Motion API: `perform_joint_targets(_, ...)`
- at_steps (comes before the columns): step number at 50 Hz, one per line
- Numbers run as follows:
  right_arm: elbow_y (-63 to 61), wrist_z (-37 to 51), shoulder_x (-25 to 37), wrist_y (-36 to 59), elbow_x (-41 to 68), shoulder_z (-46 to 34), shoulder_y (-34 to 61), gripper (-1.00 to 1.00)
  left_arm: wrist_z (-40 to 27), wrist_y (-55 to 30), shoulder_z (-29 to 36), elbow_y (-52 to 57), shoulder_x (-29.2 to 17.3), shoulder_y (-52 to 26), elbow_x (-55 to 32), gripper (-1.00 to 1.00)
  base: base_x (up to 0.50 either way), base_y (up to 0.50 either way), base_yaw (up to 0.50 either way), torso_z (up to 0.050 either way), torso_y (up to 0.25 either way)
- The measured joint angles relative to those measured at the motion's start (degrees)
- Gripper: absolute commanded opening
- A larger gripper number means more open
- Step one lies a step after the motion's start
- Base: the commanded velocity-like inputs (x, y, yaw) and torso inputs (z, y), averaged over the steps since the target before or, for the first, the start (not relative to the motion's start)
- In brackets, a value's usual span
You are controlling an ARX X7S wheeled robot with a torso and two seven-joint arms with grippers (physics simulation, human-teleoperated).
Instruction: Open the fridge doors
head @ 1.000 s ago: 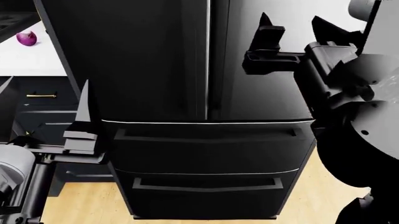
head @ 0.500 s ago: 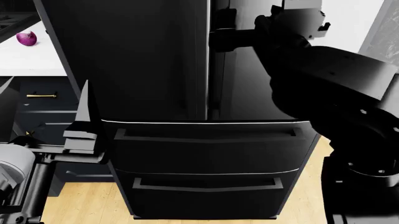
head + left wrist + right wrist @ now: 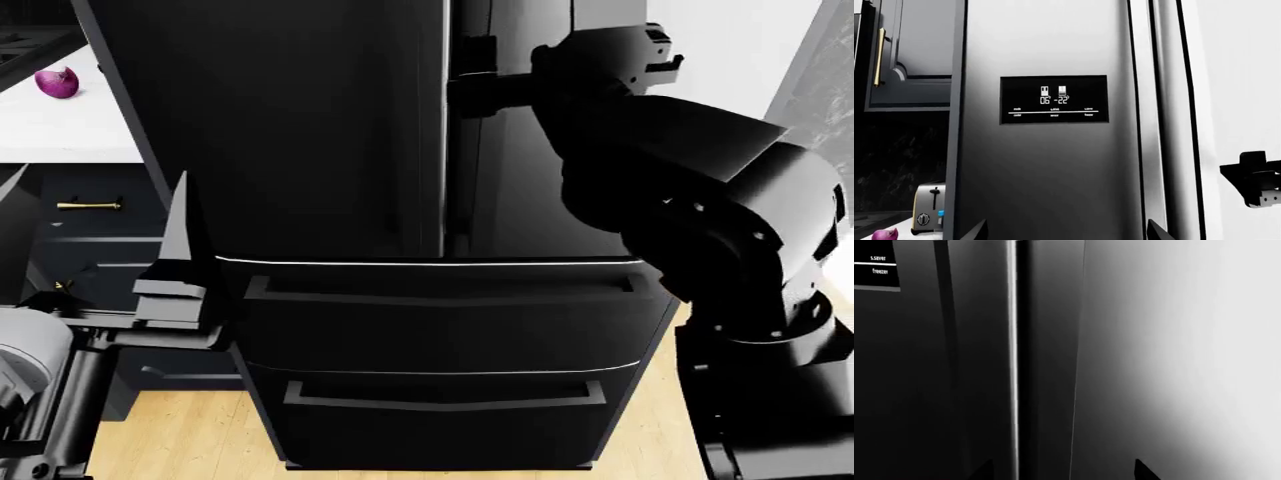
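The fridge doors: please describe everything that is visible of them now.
The fridge doors are two tall glossy black panels, both shut, meeting at a thin bright seam above two drawer fronts. The left door carries a dark display panel showing 06 and -22. Slim vertical handles run beside the seam. The right gripper is at the right door's handle; contact is unclear.

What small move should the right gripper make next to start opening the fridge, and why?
Probably close the right gripper on the right door's handle, then pull. Both fridge doors look shut, and the gripper seems to sit at that handle by the centre seam.
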Motion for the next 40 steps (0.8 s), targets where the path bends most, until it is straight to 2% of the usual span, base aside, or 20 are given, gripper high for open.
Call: perform_joint_targets(40, 18.6, -4.4, -5.3, -7.5, -3.5, -3.3, 4.6, 1.0, -0.2, 1.2, 0.6, -0.6, -0.3, 0.4, 0.1, 1.0, 0.0, 0.0, 0.0, 0.0, 0.0)
